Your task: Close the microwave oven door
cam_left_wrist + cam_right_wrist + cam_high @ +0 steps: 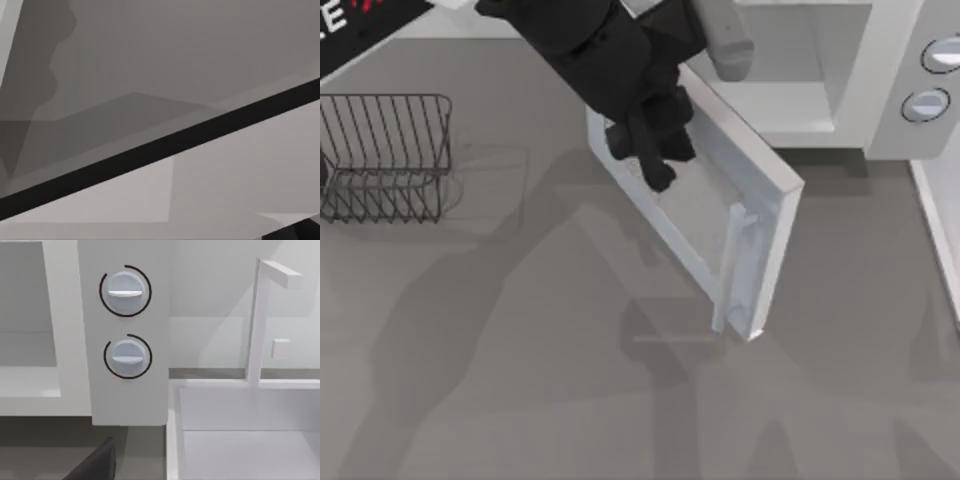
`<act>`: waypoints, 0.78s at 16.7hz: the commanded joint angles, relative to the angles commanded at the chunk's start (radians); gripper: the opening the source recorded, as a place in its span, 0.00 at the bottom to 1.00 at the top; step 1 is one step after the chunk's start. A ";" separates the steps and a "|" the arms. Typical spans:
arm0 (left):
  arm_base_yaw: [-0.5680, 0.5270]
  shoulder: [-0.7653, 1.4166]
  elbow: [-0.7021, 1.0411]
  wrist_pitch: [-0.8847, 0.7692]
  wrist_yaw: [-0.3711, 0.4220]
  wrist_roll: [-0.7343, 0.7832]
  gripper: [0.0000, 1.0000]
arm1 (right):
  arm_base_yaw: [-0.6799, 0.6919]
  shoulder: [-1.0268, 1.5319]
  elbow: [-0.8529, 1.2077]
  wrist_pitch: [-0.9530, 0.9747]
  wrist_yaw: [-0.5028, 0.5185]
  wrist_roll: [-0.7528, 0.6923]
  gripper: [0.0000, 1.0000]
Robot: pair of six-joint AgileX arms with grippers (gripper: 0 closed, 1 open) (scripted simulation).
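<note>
Wire rack (385, 155) left of microwave oven door (705, 225)

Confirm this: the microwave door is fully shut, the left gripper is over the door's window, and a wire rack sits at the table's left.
Not quite. The microwave oven door is not shut: in the top view it stands swung open, angled away from the microwave oven, whose white cavity is exposed. The rest holds: the left gripper is over the door's window, and the wire rack sits at the table's left.

Even, soft overhead light, broad faint arm shadows across the grey table (520, 400), no glare, slightly soft edges throughout
</note>
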 joint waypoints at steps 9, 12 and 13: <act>-0.038 0.041 0.056 -0.001 -0.015 -0.040 0.00 | 0.000 0.000 0.000 0.000 0.000 0.000 1.00; -0.033 0.036 0.052 -0.001 -0.014 -0.039 0.00 | 0.000 0.000 0.000 0.000 0.000 0.000 1.00; -0.035 0.036 0.053 0.000 -0.012 -0.038 0.00 | 0.000 0.000 0.000 0.000 0.000 0.000 1.00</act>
